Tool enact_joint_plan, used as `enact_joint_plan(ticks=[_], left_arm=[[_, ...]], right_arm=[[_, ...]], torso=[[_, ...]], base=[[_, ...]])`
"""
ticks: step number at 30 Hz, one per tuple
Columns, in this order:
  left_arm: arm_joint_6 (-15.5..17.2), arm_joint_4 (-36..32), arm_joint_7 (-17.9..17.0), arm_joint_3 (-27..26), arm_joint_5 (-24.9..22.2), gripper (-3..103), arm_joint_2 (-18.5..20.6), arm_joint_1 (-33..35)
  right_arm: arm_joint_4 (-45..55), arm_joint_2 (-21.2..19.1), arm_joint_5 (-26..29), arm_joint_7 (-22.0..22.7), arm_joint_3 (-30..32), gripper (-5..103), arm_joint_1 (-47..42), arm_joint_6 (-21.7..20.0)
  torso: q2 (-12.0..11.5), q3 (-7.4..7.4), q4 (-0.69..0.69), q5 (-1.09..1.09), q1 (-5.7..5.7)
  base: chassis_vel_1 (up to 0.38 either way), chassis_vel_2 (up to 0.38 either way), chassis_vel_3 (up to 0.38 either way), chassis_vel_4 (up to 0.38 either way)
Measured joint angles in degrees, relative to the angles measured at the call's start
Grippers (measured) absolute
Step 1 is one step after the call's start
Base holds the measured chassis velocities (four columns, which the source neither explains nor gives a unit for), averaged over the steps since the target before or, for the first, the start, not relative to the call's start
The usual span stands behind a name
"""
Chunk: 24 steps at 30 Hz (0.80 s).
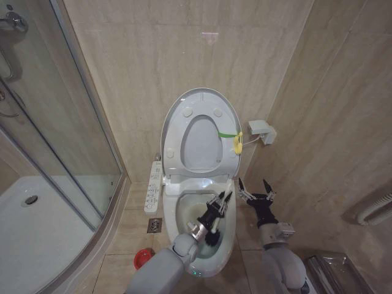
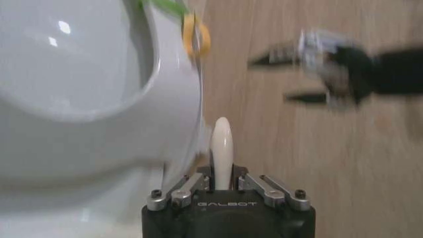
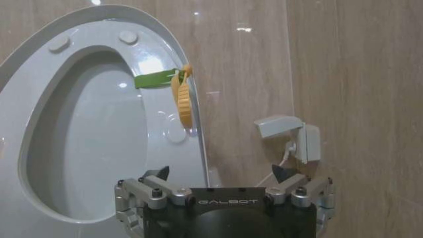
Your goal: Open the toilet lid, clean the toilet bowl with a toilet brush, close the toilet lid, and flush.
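I have the left gripper point(image 1: 215, 211) clamped on the toilet brush point(image 1: 224, 201) handle, bristle end down inside the toilet bowl point(image 1: 184, 211) so the head can reach the stained wall; the toilet lid point(image 1: 199, 131) stands upright against the wall; the right gripper point(image 1: 257, 188) waits beside the bowl, fingers spread, empty.
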Motion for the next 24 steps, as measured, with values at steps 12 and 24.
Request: enact_joint_plan(ticks=[12,24], left_arm=[[0.83,-1.39,0.08,-0.98,0.56,19,1.97,-0.58],[0.01,1.99,0.43,-0.55,0.15,19,0.45,0.30]], right_arm=[[0.00,0.00,0.00,-0.01,0.00,100,0.00,0.00],[0.00,0.00,0.00,-0.01,0.00,100,0.00,0.00]], torso=[[0.00,0.01,0.05,0.04,0.00],[0.00,0.00,0.01,-0.01,0.00]], base=[[0.000,0.000,0.000,0.000],[0.000,0.000,0.000,0.000]])
